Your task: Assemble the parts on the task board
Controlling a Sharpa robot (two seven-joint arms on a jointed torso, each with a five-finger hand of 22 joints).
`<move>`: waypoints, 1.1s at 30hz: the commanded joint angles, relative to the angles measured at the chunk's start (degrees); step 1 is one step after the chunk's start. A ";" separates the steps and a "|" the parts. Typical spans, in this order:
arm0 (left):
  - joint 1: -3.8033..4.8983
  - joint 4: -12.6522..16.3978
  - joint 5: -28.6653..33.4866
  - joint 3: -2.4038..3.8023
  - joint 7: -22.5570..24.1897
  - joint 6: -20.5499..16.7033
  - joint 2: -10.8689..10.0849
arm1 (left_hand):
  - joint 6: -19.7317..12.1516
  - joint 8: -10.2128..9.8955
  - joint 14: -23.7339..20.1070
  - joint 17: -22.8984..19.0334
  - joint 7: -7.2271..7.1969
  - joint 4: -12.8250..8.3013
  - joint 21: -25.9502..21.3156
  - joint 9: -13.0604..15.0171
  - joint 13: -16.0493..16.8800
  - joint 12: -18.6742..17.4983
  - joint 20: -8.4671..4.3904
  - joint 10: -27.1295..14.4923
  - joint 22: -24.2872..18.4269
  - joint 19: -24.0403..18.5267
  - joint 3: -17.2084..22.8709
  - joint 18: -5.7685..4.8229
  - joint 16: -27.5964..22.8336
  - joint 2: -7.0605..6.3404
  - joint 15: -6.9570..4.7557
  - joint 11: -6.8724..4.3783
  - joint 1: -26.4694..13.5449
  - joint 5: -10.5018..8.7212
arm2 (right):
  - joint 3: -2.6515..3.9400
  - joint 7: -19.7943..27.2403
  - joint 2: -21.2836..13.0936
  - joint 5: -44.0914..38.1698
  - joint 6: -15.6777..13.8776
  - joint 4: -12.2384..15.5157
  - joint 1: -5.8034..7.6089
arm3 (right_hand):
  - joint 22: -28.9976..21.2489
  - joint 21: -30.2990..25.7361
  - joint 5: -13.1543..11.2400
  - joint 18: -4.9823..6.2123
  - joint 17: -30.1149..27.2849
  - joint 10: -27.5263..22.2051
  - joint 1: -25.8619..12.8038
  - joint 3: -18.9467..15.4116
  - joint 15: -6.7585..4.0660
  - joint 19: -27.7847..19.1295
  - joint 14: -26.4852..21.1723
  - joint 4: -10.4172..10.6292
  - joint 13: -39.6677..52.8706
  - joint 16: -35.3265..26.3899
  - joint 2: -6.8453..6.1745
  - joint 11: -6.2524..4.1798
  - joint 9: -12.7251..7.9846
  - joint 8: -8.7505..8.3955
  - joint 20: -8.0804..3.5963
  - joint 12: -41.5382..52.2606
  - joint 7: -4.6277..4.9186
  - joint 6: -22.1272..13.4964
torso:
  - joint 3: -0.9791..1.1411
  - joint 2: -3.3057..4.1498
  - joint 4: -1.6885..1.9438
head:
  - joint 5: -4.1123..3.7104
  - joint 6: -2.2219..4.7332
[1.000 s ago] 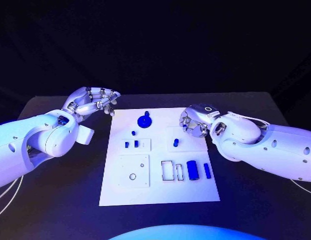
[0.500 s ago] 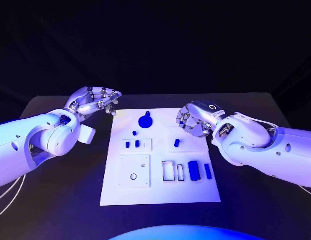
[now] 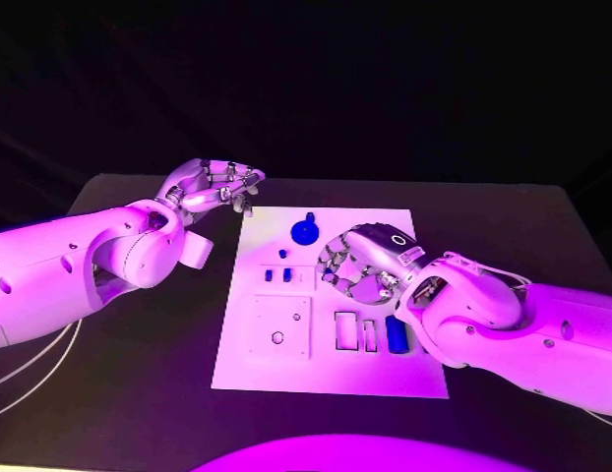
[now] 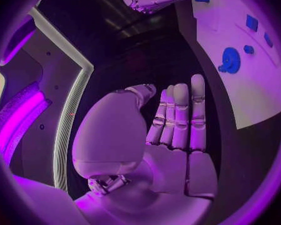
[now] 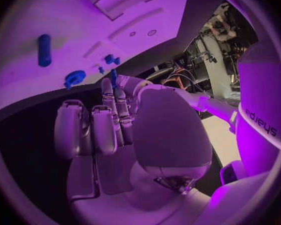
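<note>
Head view, parts: small blue pieces on the task board, mid-table
Handling: likely light, rigid, slippery; I'd pinch one across its sides
My right hand: over the board, fingers curled, seemingly pinching a small blue piece
My left hand: beside the board's far corner, fingers apart, holding nothing

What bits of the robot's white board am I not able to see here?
Head view: the right hand covers the task board's middle, hiding whatever lies beneath.
Right wrist view: a small blue piece shows at the fingers; held or just behind them, unclear.
</note>
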 commanded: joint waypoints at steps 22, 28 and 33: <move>0.02 0.00 0.67 0.03 0.82 0.83 0.97 | -0.37 -0.14 -0.40 -0.05 0.04 0.51 -0.49 -0.03 -0.08 0.17 0.16 -0.28 -0.17 0.31 -0.17 0.80 -0.25 0.04 0.10 0.28 -0.69 0.04 | -0.43 1.61 7.18 -1.10 1.87 -4.97 -4.58 | -0.07 -0.05 0.12 -0.61 -0.10 2.94 -0.41 1.86 -0.25 0.12 3.32 -1.39 0.09 0.09 0.28 -2.37 0.12 0.31 0.07 -0.09 0.29 -0.10 | -0.14 0.07 0.14 | 4.76 -2.01; 0.02 -0.02 0.70 0.03 0.68 1.03 1.06 | -0.56 -0.20 -0.52 -0.03 0.10 1.26 -0.94 -0.04 -0.18 0.30 0.24 -0.42 -0.49 0.41 -0.59 0.80 -0.36 0.25 0.17 0.36 -1.16 0.06 | -0.55 1.61 7.58 -1.03 2.14 -5.71 -4.74 | -0.17 -0.15 0.11 -0.59 -0.18 2.96 -0.45 1.93 -0.24 0.07 3.31 -1.43 0.10 0.06 0.30 -2.36 0.16 0.32 0.08 -0.14 0.32 -0.14 | -0.12 0.06 0.08 | 5.52 -2.27; 0.02 -0.02 0.70 0.03 0.72 1.14 1.16 | -0.56 -0.20 -0.52 -0.03 0.10 1.26 -0.94 -0.04 -0.18 0.30 0.24 -0.42 -0.49 0.41 -0.59 0.80 -0.36 0.25 0.17 0.36 -1.16 0.06 | -0.64 1.48 8.01 -1.26 2.18 -6.51 -4.81 | -0.17 -0.15 0.11 -0.59 -0.18 2.96 -0.45 1.93 -0.24 0.07 3.31 -1.43 0.10 0.06 0.30 -2.36 0.16 0.32 0.08 -0.14 0.32 -0.14 | -0.09 0.03 0.08 | 6.21 -2.33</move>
